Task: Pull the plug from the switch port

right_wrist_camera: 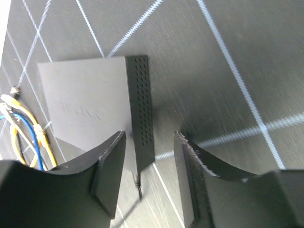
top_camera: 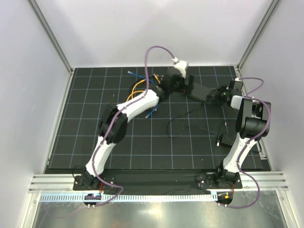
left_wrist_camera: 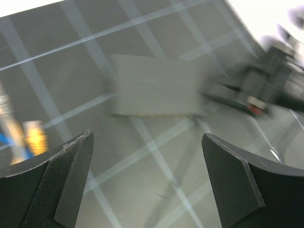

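Note:
The switch (top_camera: 196,90) is a flat black box lying at the back of the mat between my two grippers. In the right wrist view the switch (right_wrist_camera: 88,109) shows its top and a perforated side. My right gripper (right_wrist_camera: 151,178) is open, its jaws on either side of the switch's near corner without gripping it. A thin black cable (right_wrist_camera: 139,184) leaves that corner; I cannot make out its plug. My left gripper (left_wrist_camera: 149,178) is open and empty over the mat. The blurred switch (left_wrist_camera: 154,85) lies ahead of it.
Yellow and blue cables (top_camera: 142,85) lie tangled left of the switch, also showing in the right wrist view (right_wrist_camera: 23,133). A thin black cable (top_camera: 183,122) loops over the mat's middle. A small connector (top_camera: 218,139) lies near the right arm. White walls close in the mat.

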Controlling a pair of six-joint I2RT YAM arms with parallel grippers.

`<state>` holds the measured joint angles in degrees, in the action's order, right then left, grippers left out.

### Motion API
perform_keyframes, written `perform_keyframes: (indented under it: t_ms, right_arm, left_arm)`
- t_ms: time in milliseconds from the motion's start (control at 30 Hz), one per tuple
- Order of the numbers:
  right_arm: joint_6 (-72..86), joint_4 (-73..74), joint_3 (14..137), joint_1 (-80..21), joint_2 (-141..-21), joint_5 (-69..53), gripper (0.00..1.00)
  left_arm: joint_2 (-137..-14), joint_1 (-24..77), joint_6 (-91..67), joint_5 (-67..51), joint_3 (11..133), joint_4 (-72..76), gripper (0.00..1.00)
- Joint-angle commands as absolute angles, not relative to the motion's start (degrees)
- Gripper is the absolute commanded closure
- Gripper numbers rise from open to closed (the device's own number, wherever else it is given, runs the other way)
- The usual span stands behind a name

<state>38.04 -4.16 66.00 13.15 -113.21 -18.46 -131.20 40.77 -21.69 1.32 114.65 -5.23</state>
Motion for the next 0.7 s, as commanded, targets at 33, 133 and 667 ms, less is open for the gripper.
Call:
perform_keyframes:
  t_ms: [33, 133, 667]
  right_arm:
    - [35.51, -0.35, 64.17, 12.66, -107.5, -13.98, 0.46]
    - [34.9, 1.21, 63.19, 12.74, -105.47, -13.45, 0.43]
    - [39.72, -12.56, 48.96, 12.66, -99.48, -19.15, 0.49]
  left_arm:
    - [-125.77, 45.88, -11.95, 11.79, 113.82, -10.28, 0.01]
    - [-125.42, 45.62, -15.02, 0.5, 113.03, -10.9, 0.0]
    - [-137.19, 43.94, -33.66, -15.2, 121.18, -4.65, 0.04]
